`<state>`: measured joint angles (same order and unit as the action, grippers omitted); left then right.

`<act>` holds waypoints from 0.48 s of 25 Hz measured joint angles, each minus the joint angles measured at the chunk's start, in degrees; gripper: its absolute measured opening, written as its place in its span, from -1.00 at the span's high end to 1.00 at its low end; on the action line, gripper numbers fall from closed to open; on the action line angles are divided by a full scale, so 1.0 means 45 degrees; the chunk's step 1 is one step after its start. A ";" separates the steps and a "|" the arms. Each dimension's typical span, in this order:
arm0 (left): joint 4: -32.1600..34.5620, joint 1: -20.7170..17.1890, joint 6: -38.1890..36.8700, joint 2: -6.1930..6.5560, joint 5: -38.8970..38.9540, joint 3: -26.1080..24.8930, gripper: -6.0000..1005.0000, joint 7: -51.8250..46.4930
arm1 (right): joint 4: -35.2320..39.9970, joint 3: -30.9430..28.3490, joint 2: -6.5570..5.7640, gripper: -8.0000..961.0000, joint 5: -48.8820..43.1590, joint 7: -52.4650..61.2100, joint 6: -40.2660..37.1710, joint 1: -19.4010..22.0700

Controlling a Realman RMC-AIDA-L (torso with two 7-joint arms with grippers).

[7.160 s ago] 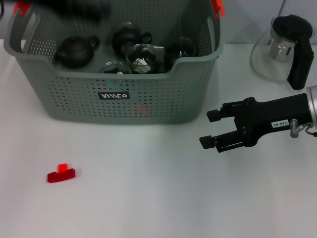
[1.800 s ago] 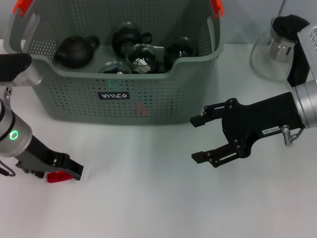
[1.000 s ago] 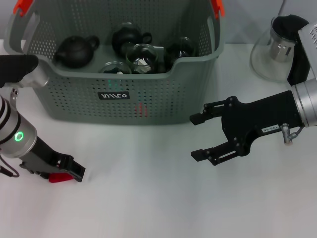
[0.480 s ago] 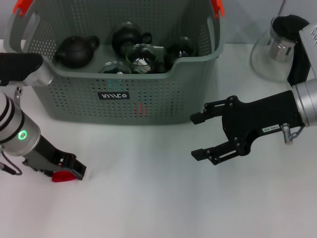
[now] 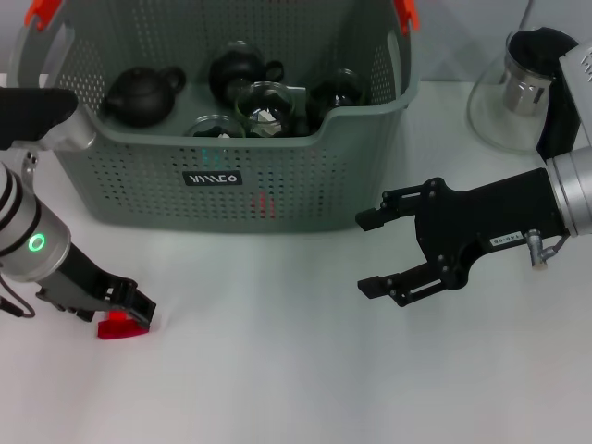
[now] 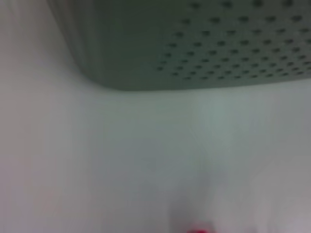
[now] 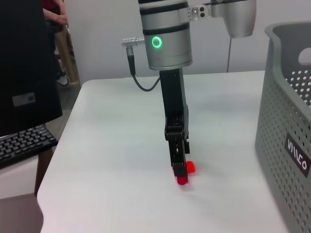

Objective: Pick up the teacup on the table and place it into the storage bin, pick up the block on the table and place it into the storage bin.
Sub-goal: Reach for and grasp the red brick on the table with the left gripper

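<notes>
Left gripper (image 5: 129, 310) is down at the red block (image 5: 117, 326) near the bench's left edge, ready to lift it into the storage bin (image 5: 277, 190); its jaws have not closed yet. Right gripper (image 5: 375, 252) hovers open and empty mid-bench.

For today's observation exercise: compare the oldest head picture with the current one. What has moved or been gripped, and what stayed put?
The left gripper has come down from over the bin and now sits down at the red block on the table; it has not clamped it yet. The block has shifted only slightly. The right gripper, open, has drifted a little leftward. The storage bin and the glass pot stayed put.
</notes>
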<state>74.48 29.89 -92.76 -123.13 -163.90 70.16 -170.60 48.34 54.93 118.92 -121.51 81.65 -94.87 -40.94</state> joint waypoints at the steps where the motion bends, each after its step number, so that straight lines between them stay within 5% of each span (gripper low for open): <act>1: 0.0049 0.0019 -0.0112 0.0018 -0.0005 0.0000 -0.56 0.0000 | 0.0000 -0.0007 0.0000 -0.80 0.0002 0.0000 0.0000 0.0005; 12: 0.0716 0.0154 -0.0945 -0.0064 -0.0025 0.0128 -0.56 -0.0038 | 0.0000 -0.0042 0.0000 -0.80 0.0030 -0.0087 -0.0007 0.0016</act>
<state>77.70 30.58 -97.01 -123.42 -164.01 70.73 -170.77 48.34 54.74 118.92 -121.38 81.25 -94.90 -40.87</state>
